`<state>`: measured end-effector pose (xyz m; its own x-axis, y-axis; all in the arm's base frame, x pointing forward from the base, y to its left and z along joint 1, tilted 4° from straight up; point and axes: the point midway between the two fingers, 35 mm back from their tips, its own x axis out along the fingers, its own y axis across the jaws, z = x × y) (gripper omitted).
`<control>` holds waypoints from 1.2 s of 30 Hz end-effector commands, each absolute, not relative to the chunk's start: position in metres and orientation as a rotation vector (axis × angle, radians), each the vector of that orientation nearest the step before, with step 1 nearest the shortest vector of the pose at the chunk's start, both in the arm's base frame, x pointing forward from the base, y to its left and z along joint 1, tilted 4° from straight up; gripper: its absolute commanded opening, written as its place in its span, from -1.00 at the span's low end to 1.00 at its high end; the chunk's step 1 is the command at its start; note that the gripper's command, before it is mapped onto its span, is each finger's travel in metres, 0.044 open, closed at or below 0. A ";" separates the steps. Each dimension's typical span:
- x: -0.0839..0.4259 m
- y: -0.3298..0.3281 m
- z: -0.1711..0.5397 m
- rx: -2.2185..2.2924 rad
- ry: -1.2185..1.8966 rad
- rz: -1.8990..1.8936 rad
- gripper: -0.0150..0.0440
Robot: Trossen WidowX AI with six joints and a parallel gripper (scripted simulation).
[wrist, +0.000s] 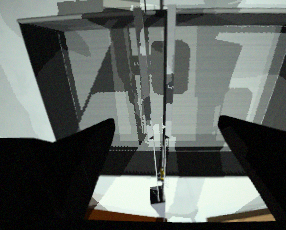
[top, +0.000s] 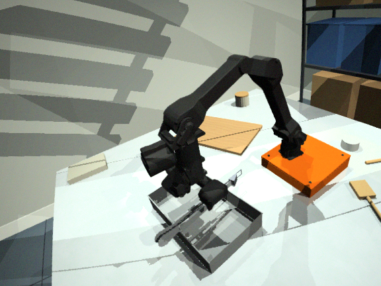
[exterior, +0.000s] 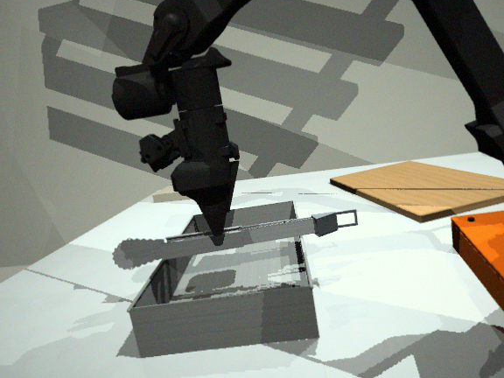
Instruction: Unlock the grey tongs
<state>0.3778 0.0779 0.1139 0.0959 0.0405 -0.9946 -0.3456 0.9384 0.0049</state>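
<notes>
The grey tongs [top: 174, 228] [exterior: 280, 228] [wrist: 157, 194] lie across the roasting tin [top: 235, 245] [exterior: 197, 328] [wrist: 37, 75], arms close together. Their scalloped tips stick out past the rim on the left in the exterior view. The dark hinge block and wire loop stick out past the opposite rim. My gripper [top: 204, 203] [exterior: 219, 238] [wrist: 165, 122] is open and points down over the tin. Its fingers stand apart on either side of the tongs' middle, with gaps in the wrist view. The wooden board [top: 228, 137] [exterior: 416, 184] lies flat behind the tin.
The orange base [top: 324, 165] [exterior: 481, 254] of the arm stands right of the tin. A beige block [top: 87, 169] [exterior: 168, 195] lies at the far left. A wood-topped cylinder [top: 241, 100] stands behind the board. A white cylinder [top: 350, 144] and a wooden spatula [top: 362, 189] are on the right.
</notes>
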 end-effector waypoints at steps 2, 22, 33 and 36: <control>0.378 0.079 0.105 -0.250 1.455 0.291 1.00; 0.381 0.080 0.073 -0.250 1.455 0.291 1.00; 0.382 0.081 0.055 -0.250 1.456 0.291 1.00; 0.382 0.081 0.051 -0.250 1.456 0.291 1.00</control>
